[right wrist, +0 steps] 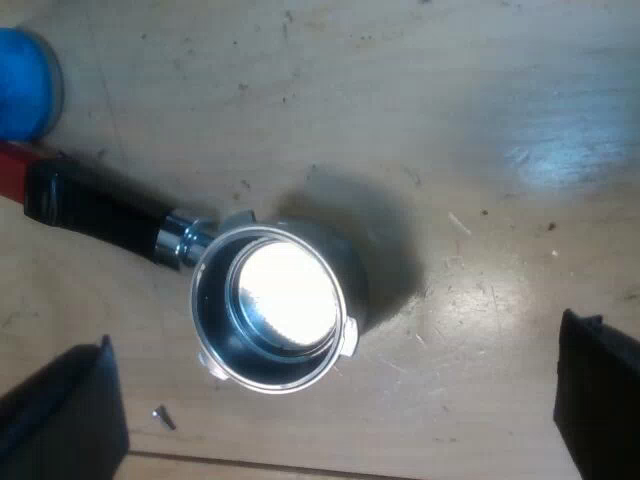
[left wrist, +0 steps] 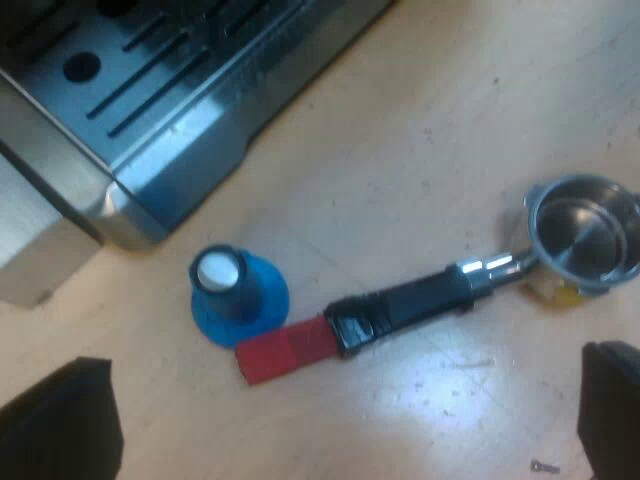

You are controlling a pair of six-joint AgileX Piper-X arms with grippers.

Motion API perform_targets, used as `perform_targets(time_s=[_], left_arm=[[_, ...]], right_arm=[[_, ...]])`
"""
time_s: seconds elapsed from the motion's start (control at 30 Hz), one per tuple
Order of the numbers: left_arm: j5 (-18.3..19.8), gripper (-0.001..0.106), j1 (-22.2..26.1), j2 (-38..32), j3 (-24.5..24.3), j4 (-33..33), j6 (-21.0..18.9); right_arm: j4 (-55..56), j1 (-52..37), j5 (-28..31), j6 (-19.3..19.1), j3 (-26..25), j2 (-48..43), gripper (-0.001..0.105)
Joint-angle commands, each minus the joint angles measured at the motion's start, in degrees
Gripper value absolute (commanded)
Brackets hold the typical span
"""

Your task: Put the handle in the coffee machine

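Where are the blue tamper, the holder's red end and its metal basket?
blue tamper [left wrist: 252,305], left wrist view, on its blue base.
red end [left wrist: 285,350], left wrist view, middle of the red part.
metal basket [right wrist: 275,300], right wrist view, on its shiny inner floor.

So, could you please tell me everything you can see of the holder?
The holder lies loose on the wooden table, apart from the machine. Its shiny metal cup faces up, empty, with small lugs on the rim. A chrome collar joins it to a black handle with a red end. That end lies close beside the blue tamper; whether they touch is unclear.
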Motion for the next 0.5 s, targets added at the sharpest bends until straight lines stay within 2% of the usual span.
perform_targets(time_s=[0.03, 0.27, 0.33, 0.5], left_arm=[[-0.52, 0.094, -0.24, -0.08, 0.82, -0.39, 0.05], [0.45, 0.094, -0.24, -0.08, 0.85, -0.39, 0.05], [0.45, 0.094, -0.24, -0.08, 0.85, -0.39, 0.05], [0.77, 0.094, -0.24, -0.08, 0.85, -0.39, 0.05]], right_arm=[[0.51, -0.15, -0.43, 0.73, -0.31, -0.01, 0.089], [-0.01, -0.15, 0.04, 0.73, -0.31, -0.01, 0.089], [-0.42, -0.15, 1.72, 0.86, -0.31, -0.01, 0.089], [-7.76, -0.15, -0.08, 1.39, -0.31, -0.01, 0.089]])
